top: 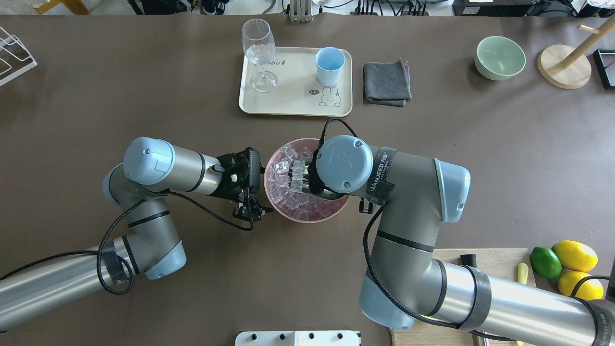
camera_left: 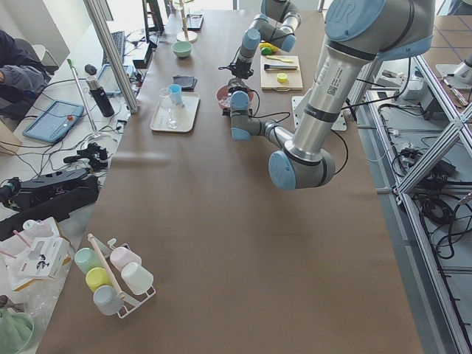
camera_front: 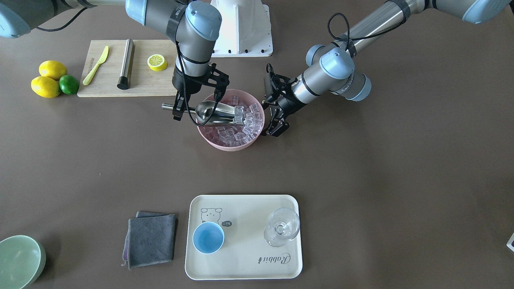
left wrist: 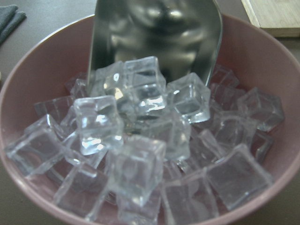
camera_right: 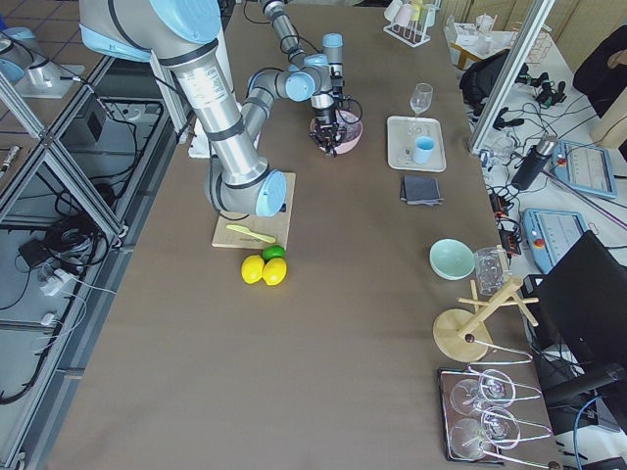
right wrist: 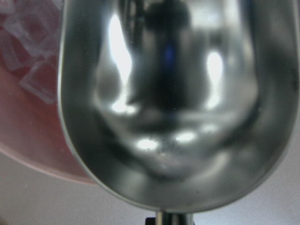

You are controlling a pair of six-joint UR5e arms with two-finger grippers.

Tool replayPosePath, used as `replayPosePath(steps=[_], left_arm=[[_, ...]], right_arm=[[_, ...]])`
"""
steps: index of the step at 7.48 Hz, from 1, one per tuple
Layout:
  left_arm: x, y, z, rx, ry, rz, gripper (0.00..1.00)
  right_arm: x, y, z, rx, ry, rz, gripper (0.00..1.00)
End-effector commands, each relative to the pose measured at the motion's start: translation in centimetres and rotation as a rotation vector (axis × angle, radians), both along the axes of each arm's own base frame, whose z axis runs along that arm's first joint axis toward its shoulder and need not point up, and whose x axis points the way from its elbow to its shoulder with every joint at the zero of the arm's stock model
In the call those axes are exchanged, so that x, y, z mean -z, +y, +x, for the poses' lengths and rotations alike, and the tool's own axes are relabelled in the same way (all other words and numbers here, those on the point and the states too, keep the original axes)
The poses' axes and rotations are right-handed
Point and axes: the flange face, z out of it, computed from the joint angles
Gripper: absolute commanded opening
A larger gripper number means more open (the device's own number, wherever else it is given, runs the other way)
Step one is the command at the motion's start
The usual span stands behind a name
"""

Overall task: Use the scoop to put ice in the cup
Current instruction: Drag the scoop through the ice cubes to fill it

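My right gripper (camera_front: 177,109) is shut on the short handle of the silver scoop (camera_front: 215,112). The scoop lies almost level over the pink bowl (camera_front: 229,145), with its mouth pushed into the ice (camera_front: 241,128). In the left wrist view, cubes (left wrist: 140,154) sit at the scoop's (left wrist: 154,33) lip. The right wrist view shows its bare trough (right wrist: 173,103). My left gripper (camera_front: 274,129) stands against the bowl's opposite rim; it is open and does not grip it. The light-blue cup (camera_front: 208,237) stands empty on the cream tray (camera_front: 245,261).
A clear stemmed glass (camera_front: 282,226) shares the tray. A grey cloth (camera_front: 151,239) lies beside the tray and a pale green bowl (camera_front: 20,261) sits further along. A cutting board (camera_front: 148,82) holds a knife, a steel cylinder and half a lemon, with lemons (camera_front: 48,78) and a lime beside it.
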Motion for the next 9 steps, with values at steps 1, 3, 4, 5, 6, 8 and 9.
replayPosePath(steps=[1,3,4,5,6,8,9], left_arm=[[0.0,0.0,0.0,0.001,-0.002,-0.001,0.98],[-0.2,0.0,0.1,0.001,-0.006,-0.003,0.98],[-0.3,0.0,0.2,-0.001,-0.008,-0.004,0.98],[-0.4,0.0,0.2,-0.001,-0.01,-0.006,0.98],[-0.3,0.0,0.3,-0.001,-0.009,-0.005,0.98],[-0.3,0.0,0.1,-0.001,-0.008,-0.004,0.98],[-0.2,-0.2,-0.1,0.004,-0.005,-0.003,0.98]], right_arm=[[0.0,1.3,-0.5,-0.067,-0.15,0.014,0.0],[-1.6,3.1,0.6,-0.088,-0.217,0.015,0.0],[-2.0,3.8,1.9,-0.096,-0.255,0.019,0.0],[-2.0,4.3,3.2,-0.095,-0.286,0.03,0.0],[-1.9,4.8,4.6,-0.094,-0.313,0.038,0.0],[-2.2,3.0,8.0,-0.132,-0.356,0.039,0.0],[-3.0,-0.4,11.3,-0.152,-0.367,-0.02,0.0]])
